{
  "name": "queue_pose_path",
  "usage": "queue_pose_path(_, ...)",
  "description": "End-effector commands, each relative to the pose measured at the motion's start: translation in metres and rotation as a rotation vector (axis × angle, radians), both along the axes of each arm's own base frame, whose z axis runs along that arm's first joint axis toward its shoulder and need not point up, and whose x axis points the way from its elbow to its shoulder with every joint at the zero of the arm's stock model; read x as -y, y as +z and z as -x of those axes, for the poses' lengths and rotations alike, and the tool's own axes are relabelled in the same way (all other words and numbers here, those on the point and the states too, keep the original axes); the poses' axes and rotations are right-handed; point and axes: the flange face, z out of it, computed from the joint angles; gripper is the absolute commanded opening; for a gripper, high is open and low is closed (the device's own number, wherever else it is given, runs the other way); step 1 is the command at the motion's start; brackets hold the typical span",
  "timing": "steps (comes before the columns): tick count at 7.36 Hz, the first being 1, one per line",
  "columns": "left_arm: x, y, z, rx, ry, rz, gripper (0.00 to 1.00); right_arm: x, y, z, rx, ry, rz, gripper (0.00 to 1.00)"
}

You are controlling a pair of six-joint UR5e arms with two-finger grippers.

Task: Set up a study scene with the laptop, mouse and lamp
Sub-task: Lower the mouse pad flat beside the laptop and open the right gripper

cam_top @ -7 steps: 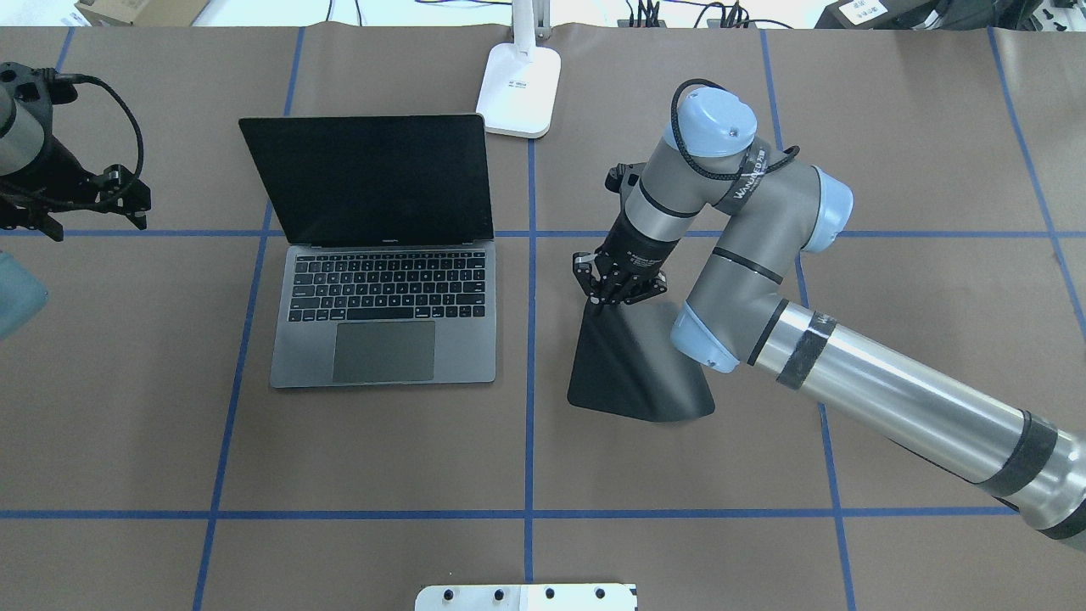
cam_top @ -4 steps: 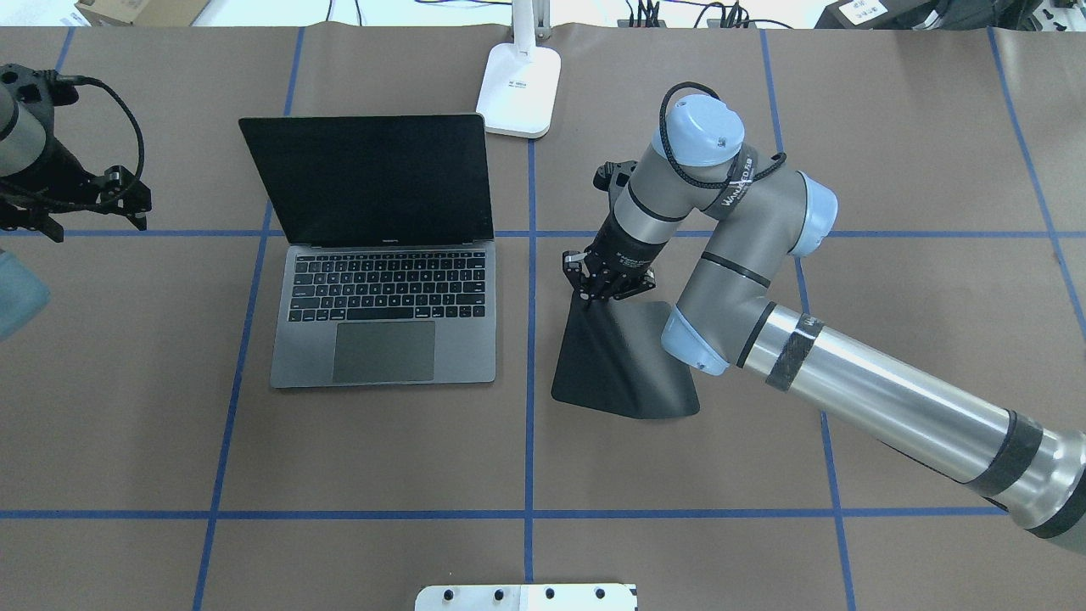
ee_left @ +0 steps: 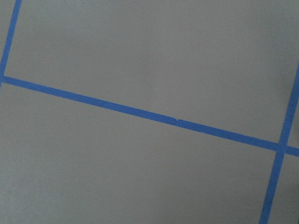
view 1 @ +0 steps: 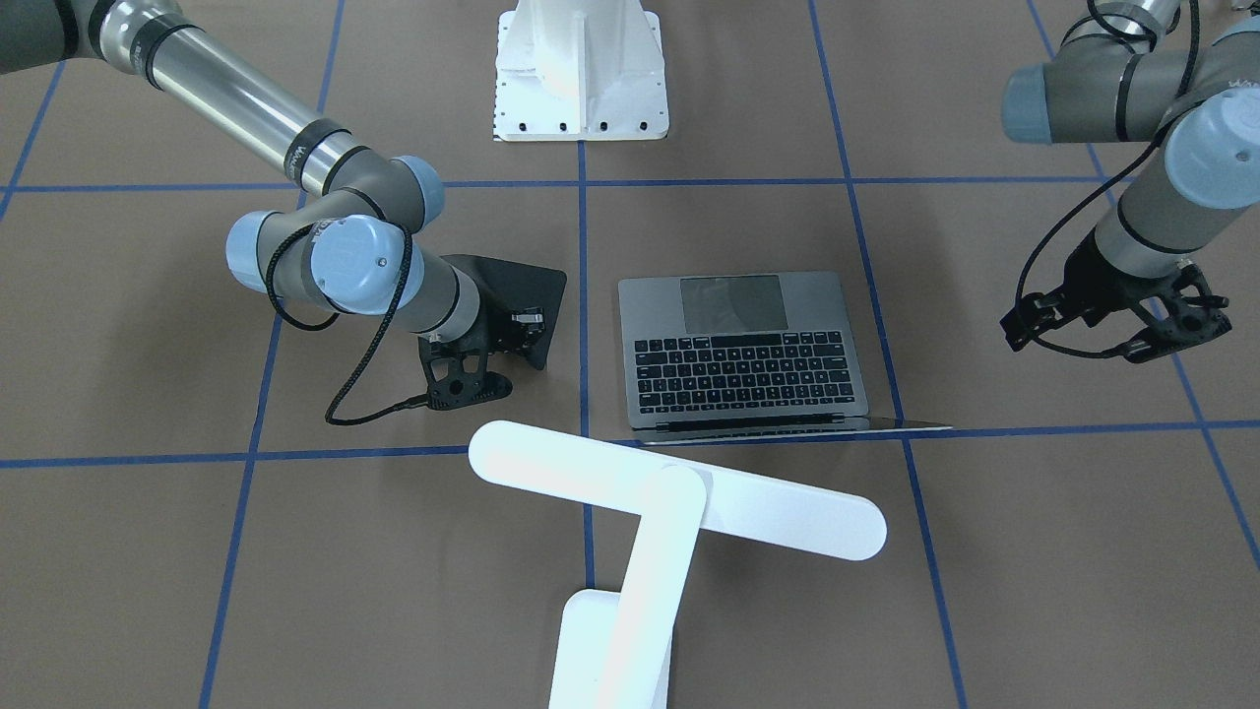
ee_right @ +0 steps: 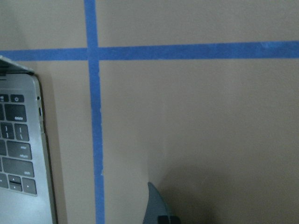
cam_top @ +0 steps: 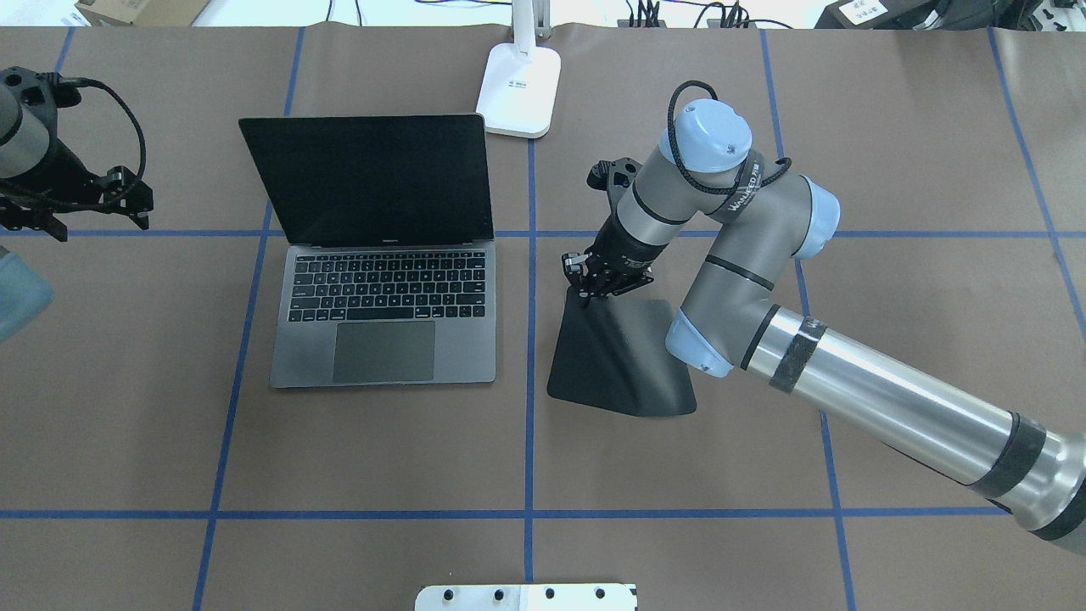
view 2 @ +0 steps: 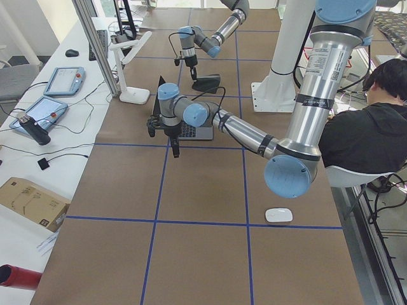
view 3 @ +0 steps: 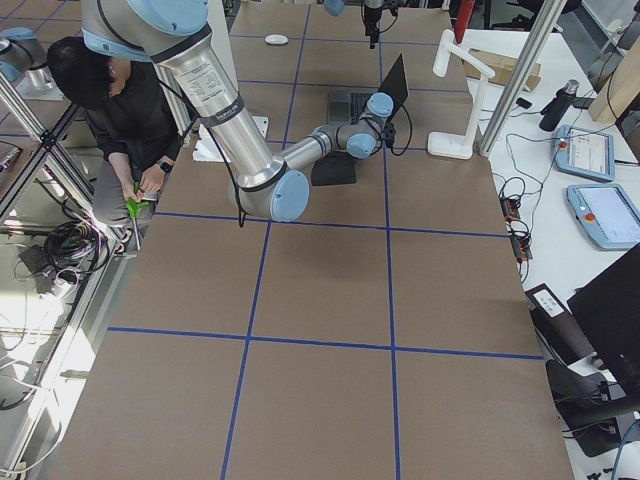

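The open grey laptop (cam_top: pixel 382 314) sits left of the table's centre, but right of it in the front view (view 1: pixel 743 345); its corner shows in the right wrist view (ee_right: pixel 18 154). The white lamp stands behind it, base (cam_top: pixel 519 89) and bar head (view 1: pixel 679 502). The white mouse (view 2: pixel 278 215) lies near the table's left end, also in the exterior right view (view 3: pixel 276 39). My right gripper (cam_top: pixel 585 288) is shut on a corner of a black square pad (cam_top: pixel 619 365), which is tilted up to the right of the laptop. My left gripper (cam_top: pixel 97 222) is open and empty at the far left.
A white bolted pedestal (view 1: pixel 581 69) stands at the table's robot-side edge. Blue tape lines cross the brown table (cam_top: pixel 382 458). A seated person (view 2: pixel 369 127) is beside the table. Tablets and cables lie on the side bench (view 2: pixel 44 108).
My right gripper has moved left toward the laptop, drawing the black pad with it. The left arm has barely shifted.
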Motion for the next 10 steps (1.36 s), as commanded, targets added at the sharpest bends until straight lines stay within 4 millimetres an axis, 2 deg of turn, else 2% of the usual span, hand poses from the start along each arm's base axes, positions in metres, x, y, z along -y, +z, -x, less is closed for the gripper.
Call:
queue_pose_path(1,0.0,0.0,0.0,-0.001,-0.002,-0.002,0.99,0.001,-0.002,0.001,0.003,0.002,-0.023,0.0)
queue_pose_path(2,0.0,0.0,0.0,-0.002,-0.002,0.0,0.99,0.002,-0.003,0.001,0.001,0.009,-0.026,0.0)
queue_pose_path(3,0.0,0.0,0.0,-0.002,-0.004,0.001,0.99,0.004,-0.002,0.002,-0.005,0.018,-0.028,0.68)
queue_pose_path(4,0.0,0.0,0.0,-0.003,-0.005,0.0,0.99,0.006,-0.005,0.002,-0.01,0.04,-0.032,0.99)
queue_pose_path(6,0.001,-0.001,0.0,-0.003,-0.005,-0.001,0.99,0.012,-0.025,0.0,0.012,0.05,-0.052,1.0)
queue_pose_path(7,0.0,0.0,0.0,-0.002,-0.005,0.002,0.99,0.017,-0.027,-0.005,0.013,0.059,-0.055,1.0)
queue_pose_path(9,0.0,0.0,0.0,-0.002,0.0,-0.004,0.99,0.04,-0.03,-0.026,0.007,0.107,-0.056,1.0)
queue_pose_path(10,0.001,0.001,0.002,-0.006,0.005,-0.014,0.99,0.058,-0.024,-0.045,-0.016,0.145,-0.042,1.0)
